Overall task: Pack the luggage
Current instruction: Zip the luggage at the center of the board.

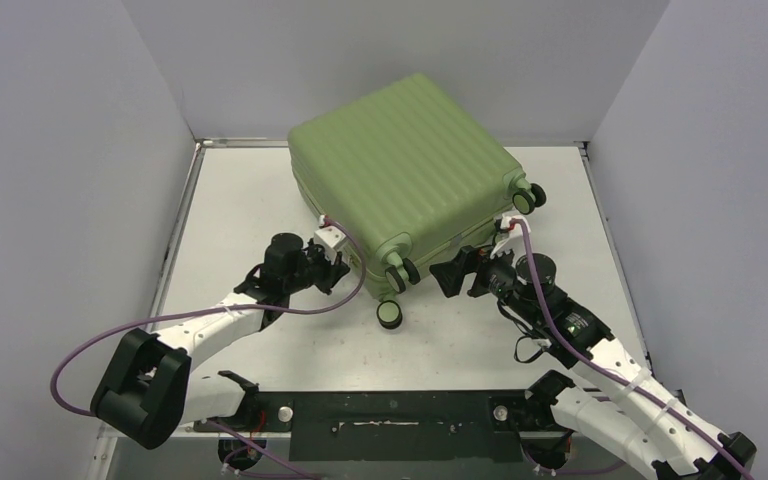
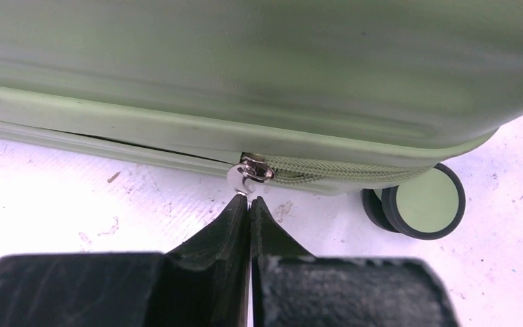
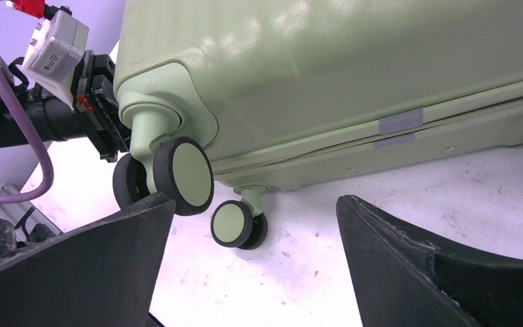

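The luggage (image 1: 405, 170), upper centre of the top view, looks stiff, slick, heavy; I'd take its zipper pull (image 2: 245, 178). My left gripper (image 2: 248, 204) is pressed shut right at it, right gripper (image 3: 255, 204) gapes wide.

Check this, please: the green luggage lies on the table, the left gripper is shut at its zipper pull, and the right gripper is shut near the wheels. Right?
No. The right gripper is open, jaws wide apart, near the wheels; the right wrist view shows it. The rest holds.
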`<state>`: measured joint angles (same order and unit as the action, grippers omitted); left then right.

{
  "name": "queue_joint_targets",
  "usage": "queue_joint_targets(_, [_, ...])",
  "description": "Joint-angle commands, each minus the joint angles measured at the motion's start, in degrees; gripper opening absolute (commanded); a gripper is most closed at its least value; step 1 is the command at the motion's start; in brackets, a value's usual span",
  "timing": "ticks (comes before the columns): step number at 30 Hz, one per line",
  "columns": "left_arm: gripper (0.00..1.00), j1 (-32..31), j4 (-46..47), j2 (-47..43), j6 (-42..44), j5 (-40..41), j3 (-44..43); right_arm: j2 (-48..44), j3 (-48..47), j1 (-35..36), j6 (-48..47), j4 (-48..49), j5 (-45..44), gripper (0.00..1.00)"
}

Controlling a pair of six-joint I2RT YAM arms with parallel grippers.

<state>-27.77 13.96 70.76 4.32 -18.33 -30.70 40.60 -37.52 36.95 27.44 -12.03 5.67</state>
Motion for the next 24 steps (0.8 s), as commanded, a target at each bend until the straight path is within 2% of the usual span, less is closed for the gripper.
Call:
queue_joint_targets(1, [0.04,-0.2,-2.51,-2.48,0.76,-1.25,-2.68,-2.0,0.07,0.32,-0.97,2.1,-1.71,0.93])
queue_joint_targets(3, [0.05,0.59,-3.33,-3.86,-0.12,-3.65,-2.48,-2.25,0.23,0.32,-1.09,2.1,-1.72,0.93])
queue_joint_targets(4, [0.08,1.18,-2.52,-4.25,-1.19,-5.99,-2.26,-2.3,0.37,0.32,-1.22,2.1,-1.67,0.93])
queue_joint_targets(6, [0.37,2.85,0.27,-3.73,-3.32,-13.42,-1.61,-2.43,0.63,0.29,-1.29,2.26,-1.55,0.93])
queue_joint_targets(7, [0.46,3.38,1.77,-3.05,-3.94,-15.04,-1.3,-2.51,0.68,0.31,-1.38,2.34,-1.48,0.93])
queue_joint_targets(10, [0.63,4.2,4.5,-0.3,-6.93,-17.38,-1.57,-2.8,0.61,0.32,-1.79,2.04,-1.43,0.93])
queue_joint_targets(12, [0.71,4.7,6.22,1.78,-7.64,-18.7,-1.87,-3.23,0.69,0.32,-2.07,1.76,-1.61,0.93])
queue_joint_targets(13, [0.8,4.92,7.26,2.7,-7.87,-19.06,-1.95,-3.44,0.81,0.32,-2.11,1.77,-1.7,0.93])
queue_joint_targets(18, [0.82,5.67,13.36,5.67,-8.51,-18.68,-2.21,-3.95,1.04,0.32,-2.3,1.58,-1.8,0.93])
queue_joint_targets(24, [0.71,5.84,19.6,8.46,-10.35,-18.79,-3.16,-4.47,1.13,0.32,-2.3,1.37,-1.98,0.93])
